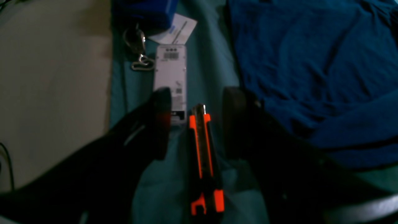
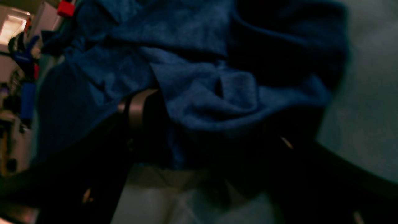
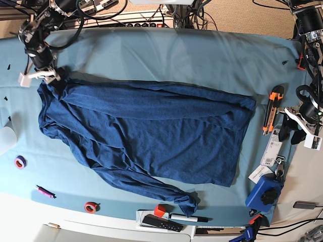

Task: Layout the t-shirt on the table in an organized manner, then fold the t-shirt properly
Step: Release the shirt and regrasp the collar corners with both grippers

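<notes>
The dark navy t-shirt (image 3: 146,133) lies spread across the teal table (image 3: 166,55), wrinkled, with one long sleeve trailing toward the front edge. My right gripper (image 3: 44,76) sits at the shirt's far left corner. In the right wrist view, bunched shirt fabric (image 2: 199,102) lies between its wide-apart fingers (image 2: 138,109), and the right gripper (image 2: 211,115) is open. My left gripper (image 3: 291,130) hovers off the shirt's right edge. In the left wrist view the left gripper (image 1: 197,121) stands open and empty, with the t-shirt (image 1: 317,68) to its right.
An orange utility knife (image 1: 203,155) (image 3: 271,108) and a white tag (image 1: 171,81) lie on the cloth under the left gripper. A blue box (image 3: 265,194) sits at the front right. Tape rolls (image 3: 20,162) (image 3: 91,206), a pink marker (image 3: 44,191) and a remote (image 3: 161,222) line the front.
</notes>
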Controlling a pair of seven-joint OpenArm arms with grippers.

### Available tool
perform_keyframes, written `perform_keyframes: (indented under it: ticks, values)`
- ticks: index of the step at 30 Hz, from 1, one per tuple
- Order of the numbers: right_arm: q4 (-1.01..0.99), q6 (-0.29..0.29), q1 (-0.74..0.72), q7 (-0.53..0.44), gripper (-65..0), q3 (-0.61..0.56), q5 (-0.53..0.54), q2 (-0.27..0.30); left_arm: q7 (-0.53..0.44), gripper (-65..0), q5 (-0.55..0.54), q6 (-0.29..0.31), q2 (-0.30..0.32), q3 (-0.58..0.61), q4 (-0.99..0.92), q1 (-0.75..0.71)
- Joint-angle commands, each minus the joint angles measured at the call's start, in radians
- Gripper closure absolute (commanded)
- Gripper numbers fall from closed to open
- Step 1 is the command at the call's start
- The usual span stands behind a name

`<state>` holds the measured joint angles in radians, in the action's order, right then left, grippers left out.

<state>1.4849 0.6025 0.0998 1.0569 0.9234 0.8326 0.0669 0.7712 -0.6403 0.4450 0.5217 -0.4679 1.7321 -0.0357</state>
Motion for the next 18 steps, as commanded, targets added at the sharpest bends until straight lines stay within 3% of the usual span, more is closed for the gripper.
perform_keyframes:
  ticks: [1,10,11,12,15,18]
  values:
    - [0.012,0.002,-0.003,-0.015,-37.6,-0.005,-0.008,0.016,-0.007,-27.5,-0.011,0.0,0.022,-0.008,0.015,0.013]
    - [0.012,0.0,-0.003,-0.044,-37.4,0.019,-0.045,0.016,0.018,-27.5,-0.045,0.0,0.021,-0.008,0.015,-0.023]
    - [0.012,0.0,-0.003,-0.044,-35.0,0.024,-0.051,0.016,0.018,-27.5,-0.062,0.001,0.021,-0.008,0.015,-0.037]
    - [0.012,0.002,-0.003,-0.043,-28.1,0.029,-0.06,0.016,0.019,-27.5,-0.078,0.0,0.021,-0.006,0.015,-0.051]
    - [0.012,0.004,-0.003,-0.041,0.0,0.041,-0.066,0.016,0.019,-27.5,-0.128,0.0,0.019,-0.005,0.015,-0.095]
    - [0.012,0.004,-0.003,-0.045,0.0,0.04,-0.066,0.016,0.017,-30.8,-0.145,-0.001,0.001,-0.005,0.014,-0.12]
